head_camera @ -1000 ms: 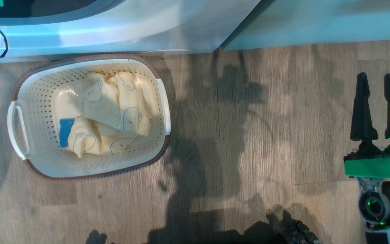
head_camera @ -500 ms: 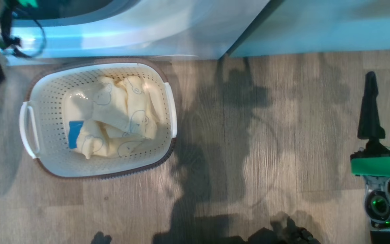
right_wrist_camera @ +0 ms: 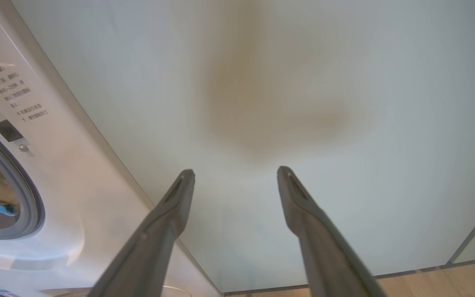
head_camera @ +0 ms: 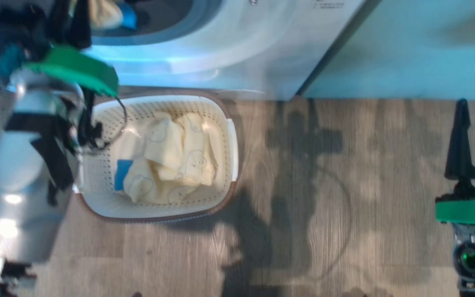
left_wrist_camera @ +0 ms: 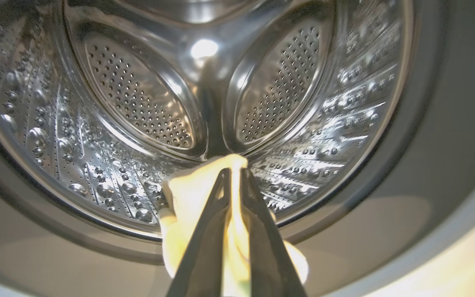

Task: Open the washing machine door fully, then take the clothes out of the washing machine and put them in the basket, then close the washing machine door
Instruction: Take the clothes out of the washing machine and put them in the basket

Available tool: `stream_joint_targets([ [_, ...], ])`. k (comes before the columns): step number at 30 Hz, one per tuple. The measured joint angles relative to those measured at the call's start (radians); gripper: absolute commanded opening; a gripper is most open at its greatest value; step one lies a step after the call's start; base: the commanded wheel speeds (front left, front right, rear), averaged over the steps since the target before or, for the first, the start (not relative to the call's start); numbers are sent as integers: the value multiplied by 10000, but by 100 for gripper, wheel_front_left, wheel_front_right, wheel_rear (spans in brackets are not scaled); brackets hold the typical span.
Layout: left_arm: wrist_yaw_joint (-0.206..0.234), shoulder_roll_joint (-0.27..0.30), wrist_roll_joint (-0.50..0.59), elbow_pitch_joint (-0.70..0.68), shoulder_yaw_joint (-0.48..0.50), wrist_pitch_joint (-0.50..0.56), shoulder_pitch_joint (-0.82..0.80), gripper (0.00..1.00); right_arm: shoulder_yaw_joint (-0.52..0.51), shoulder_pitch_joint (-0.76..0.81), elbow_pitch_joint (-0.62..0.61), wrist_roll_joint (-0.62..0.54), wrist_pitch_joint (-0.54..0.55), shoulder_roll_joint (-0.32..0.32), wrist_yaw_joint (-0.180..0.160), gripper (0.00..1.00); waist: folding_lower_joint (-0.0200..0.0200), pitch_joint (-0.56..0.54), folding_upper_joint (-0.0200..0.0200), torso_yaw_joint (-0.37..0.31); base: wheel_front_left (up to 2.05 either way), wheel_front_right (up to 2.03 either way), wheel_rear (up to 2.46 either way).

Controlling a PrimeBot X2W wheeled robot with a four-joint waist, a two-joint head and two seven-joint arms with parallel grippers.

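Over the washer (left_wrist_camera: pixel 138 103) rim, our left gripper (left_wrist_camera: pixel 234 172) clamps a cream garment (left_wrist_camera: pixel 188 198); our right gripper (right_wrist_camera: pixel 235 172) hangs, jaws apart.

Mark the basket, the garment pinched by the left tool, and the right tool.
basket (head_camera: pixel 233 150): head view, on its white side handle.
garment (left_wrist_camera: pixel 184 194): left wrist view, on its bright cream fold.
right tool (right_wrist_camera: pixel 235 175): right wrist view, midway between its two fingertips.
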Motion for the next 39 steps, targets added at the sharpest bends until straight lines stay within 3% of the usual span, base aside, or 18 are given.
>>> stream_joint_targets([
  [6, 75, -539, -27, -1611, 276, -265, 1615, 0, -209, 483, 2, -353, 0, 0, 0, 100, 0, -652, 0, 354, 0, 0, 0],
  [11, 48, -1187, 675, -3722, 888, -278, 3136, 0, -215, 698, 10, -489, 0, 0, 0, 100, 0, -1214, 0, 566, 0, 0, 0],
  [18, -579, -2209, 1540, -5580, 1400, -286, 4781, 0, -245, 1195, 155, -663, 2, 0, 0, 100, -1, -2016, 0, 800, 0, 0, 0],
  [23, -909, -2583, 1808, -6615, 1730, -288, 5617, 0, -232, 1565, 251, -694, 2, 2, 0, 100, 0, -2615, 0, 946, 0, 0, 0],
  [29, -1057, -2752, 1802, -6613, 1779, -288, 6557, 0, -155, 1839, 288, -750, 2, 4, 0, 100, -1, -3171, 0, 1127, 0, 0, 0],
  [39, -1189, -2765, 1425, -4224, 1833, -286, 7007, 0, -61, 1943, 284, -825, 2, 4, 0, 100, 1, -3276, 0, 1136, 0, 0, 0],
])
